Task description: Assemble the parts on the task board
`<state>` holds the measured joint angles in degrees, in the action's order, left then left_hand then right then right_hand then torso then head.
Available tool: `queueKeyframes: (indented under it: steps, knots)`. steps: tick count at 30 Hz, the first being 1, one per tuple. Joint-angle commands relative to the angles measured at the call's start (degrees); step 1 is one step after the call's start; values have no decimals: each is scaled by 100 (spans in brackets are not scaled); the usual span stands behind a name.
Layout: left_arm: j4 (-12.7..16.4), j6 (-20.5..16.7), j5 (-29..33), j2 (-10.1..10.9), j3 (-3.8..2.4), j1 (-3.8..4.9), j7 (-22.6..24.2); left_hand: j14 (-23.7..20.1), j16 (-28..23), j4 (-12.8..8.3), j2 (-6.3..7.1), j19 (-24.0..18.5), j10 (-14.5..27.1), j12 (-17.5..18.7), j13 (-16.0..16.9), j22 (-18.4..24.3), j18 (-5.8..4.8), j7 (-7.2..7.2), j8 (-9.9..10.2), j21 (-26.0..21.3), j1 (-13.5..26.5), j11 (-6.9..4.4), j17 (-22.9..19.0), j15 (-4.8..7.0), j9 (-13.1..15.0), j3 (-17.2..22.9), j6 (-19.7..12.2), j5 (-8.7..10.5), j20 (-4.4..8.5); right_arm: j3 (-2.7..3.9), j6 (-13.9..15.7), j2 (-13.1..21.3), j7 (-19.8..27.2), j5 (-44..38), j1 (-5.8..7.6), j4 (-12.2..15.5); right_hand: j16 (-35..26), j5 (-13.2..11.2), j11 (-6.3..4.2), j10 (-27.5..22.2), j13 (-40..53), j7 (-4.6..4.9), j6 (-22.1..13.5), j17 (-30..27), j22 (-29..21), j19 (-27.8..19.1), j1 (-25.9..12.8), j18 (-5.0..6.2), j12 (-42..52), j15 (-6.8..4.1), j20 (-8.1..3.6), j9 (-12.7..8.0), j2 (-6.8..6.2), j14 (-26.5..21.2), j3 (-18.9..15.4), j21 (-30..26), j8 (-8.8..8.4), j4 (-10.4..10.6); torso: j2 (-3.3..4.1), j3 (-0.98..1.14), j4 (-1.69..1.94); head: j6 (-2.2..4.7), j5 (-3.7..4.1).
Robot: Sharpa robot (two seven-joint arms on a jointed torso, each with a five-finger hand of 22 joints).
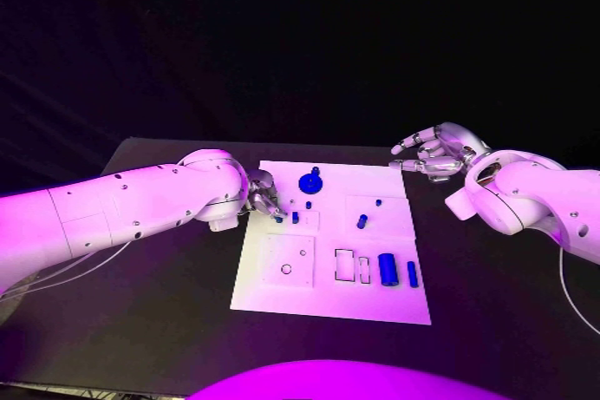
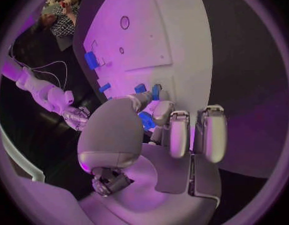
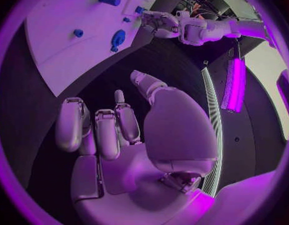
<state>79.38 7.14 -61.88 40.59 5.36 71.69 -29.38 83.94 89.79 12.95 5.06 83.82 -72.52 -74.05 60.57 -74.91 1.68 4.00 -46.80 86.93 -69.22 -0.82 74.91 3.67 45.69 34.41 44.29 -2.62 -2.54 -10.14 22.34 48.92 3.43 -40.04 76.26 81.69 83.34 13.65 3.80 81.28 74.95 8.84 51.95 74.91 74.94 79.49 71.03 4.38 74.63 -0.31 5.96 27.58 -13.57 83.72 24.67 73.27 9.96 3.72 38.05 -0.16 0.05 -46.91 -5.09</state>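
Standing upright, long axis vertical: peg (image 1: 295, 216)

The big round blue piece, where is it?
In the head view, the big round blue piece sits near the task board's far edge, beside the left hand.

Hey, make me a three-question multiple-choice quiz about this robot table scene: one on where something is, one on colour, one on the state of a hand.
1. Where is the left robot hand?
A. over the white board's left edge
B. off the table
C. on the right arm

2. What colour are the small parts?
A. yellow
B. blue
C. green

3. What is the right robot hand doing?
A. gripping the board
B. holding a cylinder
C. holding nothing, clear of the board

Answers: 1 A, its fingers reach onto the white board by a small peg; 2 B, all look blue; 3 C, its fingers are apart over the dark table.
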Motion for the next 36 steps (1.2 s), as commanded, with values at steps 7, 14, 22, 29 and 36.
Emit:
queueKeyframes:
  steps: [7, 14, 22, 29, 36]
  knots:
    - [31, 61, -215, -30, 4, -9, -22, 606, 21, -733, -48, 372, -35, -17, 5, -891, -33, -71, -23, -3, 27, 5, 1509, 46, 254, 765, 91, -39, 37, 2, -78, 3, 80, -57, -3, 5, -39, 1, -4, -43, 44, -12, -47, 919, 499, -37, 10, -4, -35, 16, 7, -5, 66, 327, -20, -20, 28, 15, 3, 0, 0, -5, 6]
    - [24, 83, -322, -30, 5, -10, -31, 606, 21, -745, -41, 371, -42, -21, 9, -887, -33, -77, -30, -5, 46, 0, 1509, 50, 258, 794, 98, -38, 41, 2, -82, 6, 82, -57, -4, 3, -39, 1, -4, -43, 44, -12, -47, 919, 499, -37, 10, -4, -35, 16, 7, -5, 66, 327, -20, -20, 28, 15, 1, 0, 0, -8, 4]
    - [-5, 128, -368, -14, 5, -11, -42, 606, 21, -751, -43, 371, -47, -25, 15, -886, -33, -79, -33, -6, 49, -2, 1509, 52, 259, 807, 101, -39, 43, 2, -85, 10, 83, -57, -5, 1, -40, 1, -6, -40, 45, -14, -43, 920, 502, -33, 16, -5, -40, 14, 6, -5, 69, 327, -24, -17, 32, 20, 0, -1, 5, -10, 2]
    - [-14, 133, -375, -22, 5, -12, -46, 606, 21, -763, -36, 372, -56, -31, 25, -889, -33, -81, -37, -5, 56, -5, 1509, 54, 261, 826, 103, -39, 45, 2, -92, 9, 85, -57, -6, 1, -40, 1, -6, -40, 45, -14, -43, 920, 502, -33, 16, -5, -40, 14, 6, -5, 69, 327, -24, -17, 32, 20, 4, -1, -3, -5, 0]
    - [-9, 168, -367, -30, 5, -12, -49, 606, 21, -763, -36, 372, -56, -31, 25, -889, -33, -81, -37, -5, 56, -5, 1509, 54, 261, 826, 103, -39, 45, 2, -96, 9, 85, -57, -7, 1, -40, 1, -6, -40, 45, -14, -43, 920, 502, -33, 16, -5, -40, 14, 6, -5, 69, 327, -24, -17, 32, 20, 4, 1, -2, -13, 1]
